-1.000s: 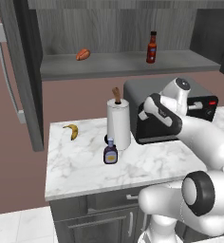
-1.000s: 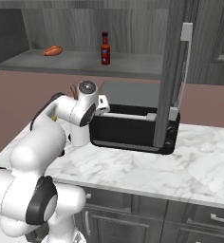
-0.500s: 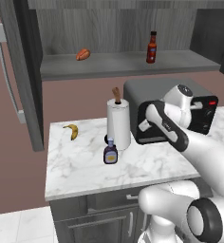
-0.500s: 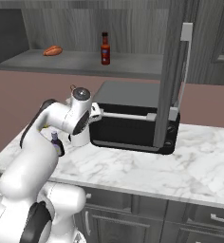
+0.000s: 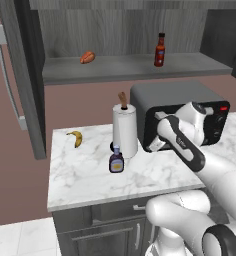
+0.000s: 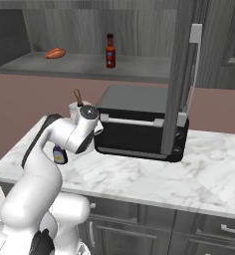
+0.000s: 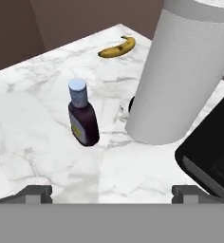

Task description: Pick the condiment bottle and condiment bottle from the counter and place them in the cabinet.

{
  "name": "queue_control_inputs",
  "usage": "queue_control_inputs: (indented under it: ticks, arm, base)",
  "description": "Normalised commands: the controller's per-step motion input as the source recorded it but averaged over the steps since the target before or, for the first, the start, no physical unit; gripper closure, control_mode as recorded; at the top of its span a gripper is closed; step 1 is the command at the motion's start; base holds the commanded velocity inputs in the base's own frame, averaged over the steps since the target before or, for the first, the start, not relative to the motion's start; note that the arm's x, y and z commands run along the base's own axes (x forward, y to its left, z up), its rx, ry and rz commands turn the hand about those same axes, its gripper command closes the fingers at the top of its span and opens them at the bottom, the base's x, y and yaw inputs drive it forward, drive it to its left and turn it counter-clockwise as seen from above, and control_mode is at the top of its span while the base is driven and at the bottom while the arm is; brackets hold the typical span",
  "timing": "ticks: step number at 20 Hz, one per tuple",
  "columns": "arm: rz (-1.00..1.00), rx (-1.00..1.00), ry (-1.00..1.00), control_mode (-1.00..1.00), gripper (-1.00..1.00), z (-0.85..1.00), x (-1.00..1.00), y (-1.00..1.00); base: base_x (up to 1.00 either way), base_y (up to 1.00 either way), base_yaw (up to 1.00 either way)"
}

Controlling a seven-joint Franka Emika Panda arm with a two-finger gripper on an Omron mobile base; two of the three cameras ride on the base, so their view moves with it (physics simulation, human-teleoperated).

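While claw (image 7: 112,192) wide apart, red bottle (image 5: 160,50) upright inside cabinet (image 5: 125,35).

Arm (image 6: 64,137) hides only part of the purple bottle (image 6: 59,155)

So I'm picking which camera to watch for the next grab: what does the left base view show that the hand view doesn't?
Left base view alone: the red bottle and an orange item in the cabinet, plus its door handle. Hand view alone: the open pincer aimed toward the purple bottle. Both: that bottle, the paper-towel roll, banana, toaster oven, counter.
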Motion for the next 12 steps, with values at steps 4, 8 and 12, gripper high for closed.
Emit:
queue_control_inputs:
  ticks: [4,8,12]
  arm:
    - [0.31,0.00,0.00,-1.00,-1.00,-0.15,0.00,0.06]
    - [0.30,0.00,0.00,-1.00,-1.00,-0.10,-0.03,0.12]
    - [0.22,0.00,0.00,-1.00,-1.00,-0.07,-0.02,0.18]
  base:
    - [0.00,0.00,0.00]
    - [0.00,0.00,0.00]
    - [0.00,0.00,0.00]
